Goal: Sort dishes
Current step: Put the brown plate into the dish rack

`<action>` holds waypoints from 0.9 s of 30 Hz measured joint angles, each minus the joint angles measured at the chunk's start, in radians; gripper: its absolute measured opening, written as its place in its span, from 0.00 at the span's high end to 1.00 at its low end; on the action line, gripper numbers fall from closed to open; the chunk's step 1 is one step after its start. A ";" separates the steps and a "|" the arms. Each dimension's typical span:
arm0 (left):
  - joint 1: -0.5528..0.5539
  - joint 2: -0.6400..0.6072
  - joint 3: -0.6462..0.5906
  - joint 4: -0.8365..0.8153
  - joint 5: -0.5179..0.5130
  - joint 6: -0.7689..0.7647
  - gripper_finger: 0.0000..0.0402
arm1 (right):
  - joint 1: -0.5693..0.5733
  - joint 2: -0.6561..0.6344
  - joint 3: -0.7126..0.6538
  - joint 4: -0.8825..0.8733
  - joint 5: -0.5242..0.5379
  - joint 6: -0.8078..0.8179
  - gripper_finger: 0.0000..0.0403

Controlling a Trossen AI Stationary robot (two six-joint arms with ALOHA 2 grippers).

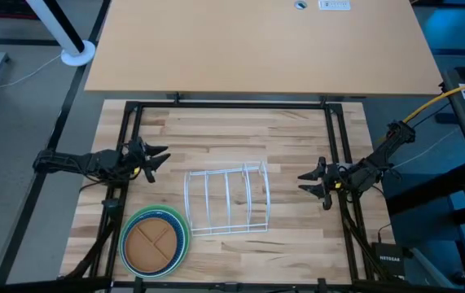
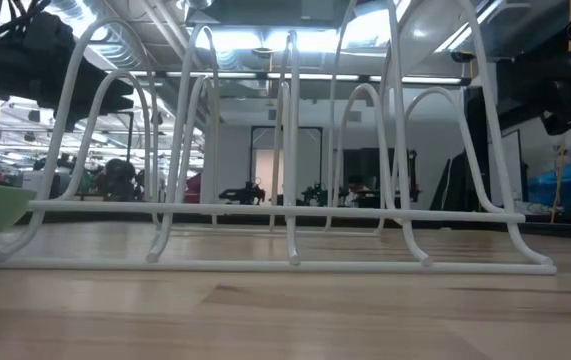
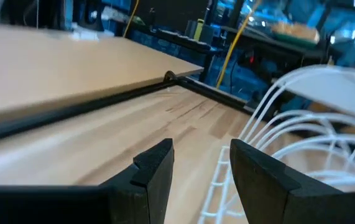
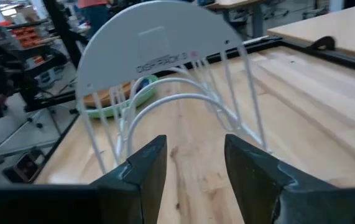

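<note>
White wire rack (image 1: pixel 228 200) mid-table (image 1: pixel 240 134), apparently empty.

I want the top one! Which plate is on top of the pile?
The tan-brown plate with divided sections lies on top; the green plate beneath shows only as a rim around it.

Evenly lit from overhead. Bright ceiling lights (image 2: pixel 265 45) glaring in low view. Soft shadows under white wire rack (image 1: pixel 227 200). Wrist views slightly blurred; backgrounds defocused.
</note>
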 joint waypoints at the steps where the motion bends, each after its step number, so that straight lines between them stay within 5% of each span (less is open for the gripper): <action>1: 0.000 0.000 0.000 0.000 0.000 -0.040 0.62 | 0.000 0.000 0.000 0.000 0.006 -0.001 0.59; 8: 0.001 0.000 -0.001 0.087 0.028 -0.146 0.62 | 0.000 0.000 0.000 0.000 0.030 -0.004 0.59; 14: -0.001 0.000 0.022 0.479 0.335 0.076 0.62 | 0.000 0.000 0.001 0.000 0.045 -0.007 0.59; 20: -0.040 0.037 0.146 0.310 0.497 -0.027 0.62 | 0.000 0.000 0.001 0.000 0.045 -0.008 0.59; 27: -0.144 0.252 0.311 0.146 0.585 -0.135 0.62 | 0.000 0.000 0.002 0.000 0.046 -0.008 0.59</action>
